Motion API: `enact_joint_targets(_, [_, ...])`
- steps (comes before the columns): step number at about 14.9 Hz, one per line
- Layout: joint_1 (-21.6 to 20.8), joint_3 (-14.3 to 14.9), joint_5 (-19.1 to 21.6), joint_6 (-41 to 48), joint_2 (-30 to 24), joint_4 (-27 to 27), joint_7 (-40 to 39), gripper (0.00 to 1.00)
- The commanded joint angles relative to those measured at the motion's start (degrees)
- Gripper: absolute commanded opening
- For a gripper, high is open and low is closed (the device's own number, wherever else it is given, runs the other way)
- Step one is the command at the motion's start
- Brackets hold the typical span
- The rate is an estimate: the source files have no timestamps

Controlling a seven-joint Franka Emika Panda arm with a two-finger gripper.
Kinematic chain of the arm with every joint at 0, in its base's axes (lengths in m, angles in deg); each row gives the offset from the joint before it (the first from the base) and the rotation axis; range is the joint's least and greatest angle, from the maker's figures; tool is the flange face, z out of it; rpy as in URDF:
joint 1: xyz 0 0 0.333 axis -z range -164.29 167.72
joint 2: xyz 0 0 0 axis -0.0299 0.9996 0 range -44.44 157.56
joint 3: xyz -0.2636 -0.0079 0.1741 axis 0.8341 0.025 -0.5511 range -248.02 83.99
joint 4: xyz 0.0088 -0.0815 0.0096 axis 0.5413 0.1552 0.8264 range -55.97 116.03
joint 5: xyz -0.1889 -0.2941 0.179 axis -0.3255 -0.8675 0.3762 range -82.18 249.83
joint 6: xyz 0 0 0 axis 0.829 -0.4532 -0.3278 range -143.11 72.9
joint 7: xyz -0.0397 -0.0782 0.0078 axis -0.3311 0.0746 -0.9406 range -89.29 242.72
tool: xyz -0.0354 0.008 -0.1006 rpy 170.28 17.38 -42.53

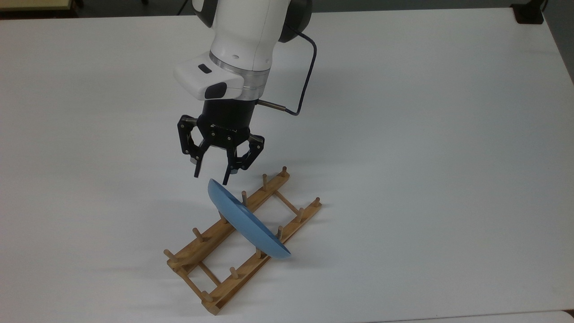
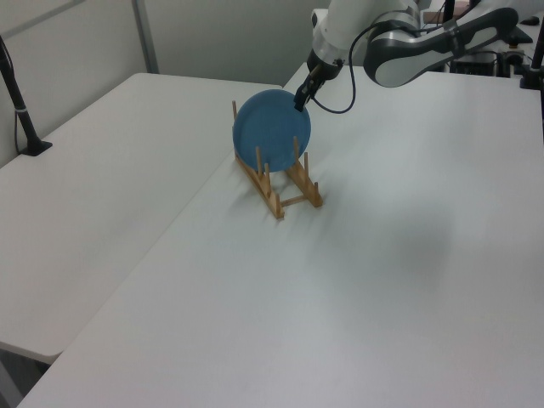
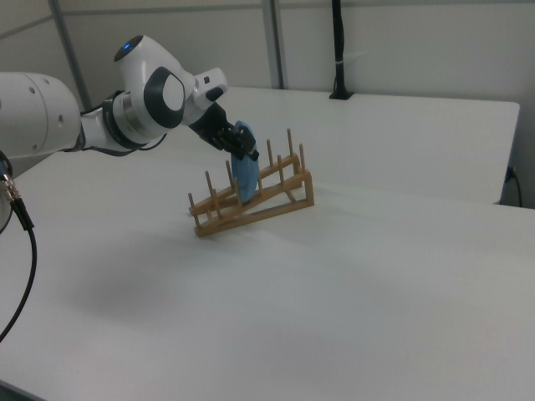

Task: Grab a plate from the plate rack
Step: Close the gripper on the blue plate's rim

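A light-blue plate (image 1: 244,220) stands on edge between the pegs of the wooden plate rack (image 1: 215,264), near the rack's middle. From the left view the plate (image 2: 270,126) faces the camera, upright in the plate rack (image 2: 285,183). My gripper (image 1: 210,178) is half closed at the plate's upper rim, one finger on each side of that edge, not touching it. The gripper (image 2: 300,104) sits at the plate's top right in the left view. In the right view the gripper (image 3: 241,149) is against the plate (image 3: 245,180) on the plate rack (image 3: 251,205).
The rack sits on a white table (image 1: 426,157). A black post base (image 1: 529,13) stands at the table's far right corner in the top view. A second white table (image 2: 93,187) adjoins on the left view's left, with a black pole (image 2: 21,110).
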Motion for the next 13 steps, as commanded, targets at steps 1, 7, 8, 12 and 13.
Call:
enact_joint_targets(1, [-0.58, 0.33, -2.16, -0.75, 2.24, -2.85, 2.32, 0.31])
enact_joint_targets(7, [-0.58, 0.33, -3.12, -0.76, 2.33, -2.85, 2.32, 0.12])
enact_joint_targets(8, [-0.50, 0.33, -3.12, -0.84, 2.24, -2.85, 2.23, 0.08])
enact_joint_targets(12, [-0.23, 0.85, -3.39, -0.75, 1.45, -3.20, 1.79, 0.00])
enact_joint_targets(13, [-0.23, 0.85, -3.82, -0.75, 1.10, -3.20, 1.79, 0.00])
